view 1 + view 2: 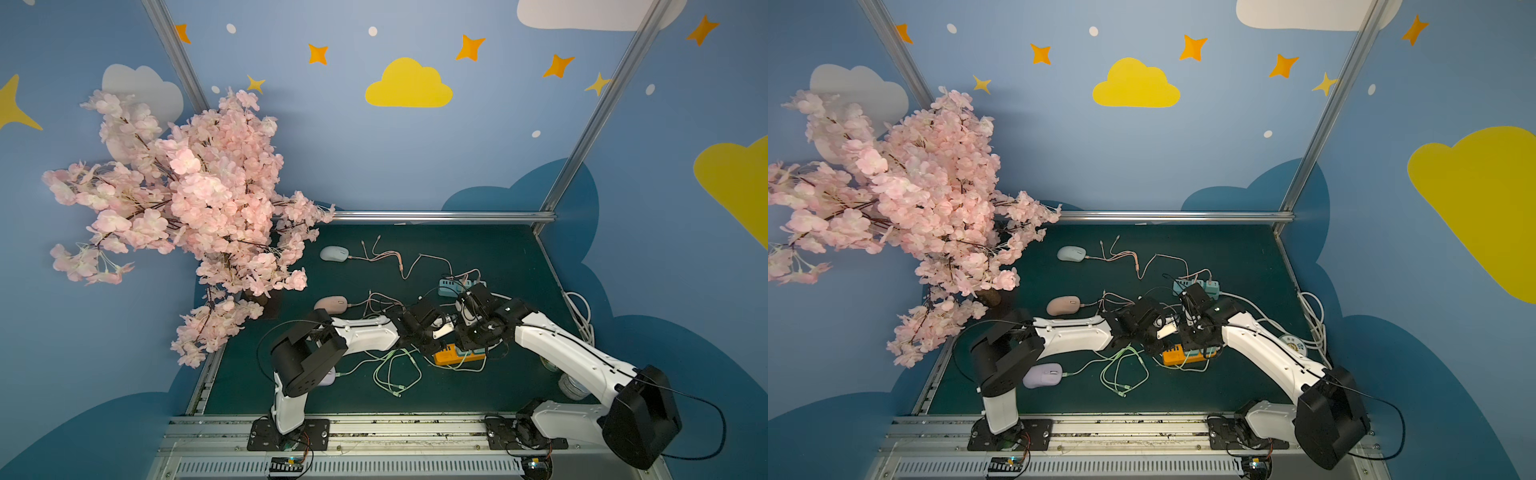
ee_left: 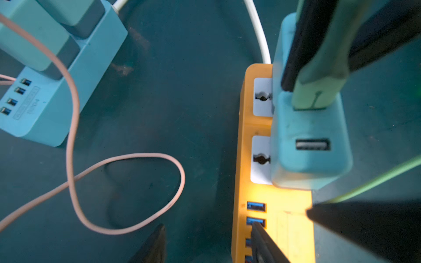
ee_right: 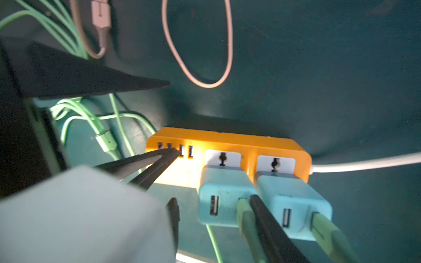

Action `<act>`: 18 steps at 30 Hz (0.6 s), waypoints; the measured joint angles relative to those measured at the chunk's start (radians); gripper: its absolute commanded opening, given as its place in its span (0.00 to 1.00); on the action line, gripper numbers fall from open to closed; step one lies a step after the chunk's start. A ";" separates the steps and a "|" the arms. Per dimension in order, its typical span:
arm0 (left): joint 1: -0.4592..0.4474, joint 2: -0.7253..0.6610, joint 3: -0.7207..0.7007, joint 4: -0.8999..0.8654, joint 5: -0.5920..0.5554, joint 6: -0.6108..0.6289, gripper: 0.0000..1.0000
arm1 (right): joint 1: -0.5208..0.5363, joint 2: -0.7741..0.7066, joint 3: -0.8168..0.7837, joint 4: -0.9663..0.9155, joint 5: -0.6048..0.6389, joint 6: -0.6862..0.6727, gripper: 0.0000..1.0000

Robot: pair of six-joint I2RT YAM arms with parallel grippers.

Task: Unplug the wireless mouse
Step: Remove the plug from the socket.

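the purple mouse (image 1: 1042, 375) lies at the near left of the desk (image 1: 1183, 395), with a green cable (image 1: 1103, 376) at its nose. a green plug (image 3: 245, 218) sits in a blue charger (image 3: 218, 186) on the orange power strip (image 3: 227, 139), and the right tool (image 3: 213, 199) stands spread around it, one finger (image 3: 268, 223) just beside the plug. the left tool (image 2: 207, 225) is spread too, over the strip's usb holes; writing on the blue strip (image 2: 68, 91) is too blurry to read.

Top views evenly lit, edges warped; wrist views dim, blurry close-up w/ glare on orange strip (image 3: 227, 139)
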 measured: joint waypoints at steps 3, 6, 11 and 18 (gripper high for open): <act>0.002 0.028 0.040 -0.030 0.018 0.004 0.60 | -0.008 -0.010 -0.023 0.014 0.008 0.020 0.50; 0.004 0.037 0.056 -0.050 0.030 0.007 0.60 | -0.011 -0.023 -0.045 0.040 0.009 0.041 0.49; 0.006 0.039 0.062 -0.062 0.034 0.007 0.60 | -0.011 -0.032 -0.065 0.069 0.008 0.061 0.42; 0.008 0.047 0.079 -0.083 0.040 0.008 0.62 | -0.011 -0.037 -0.071 0.079 0.008 0.080 0.23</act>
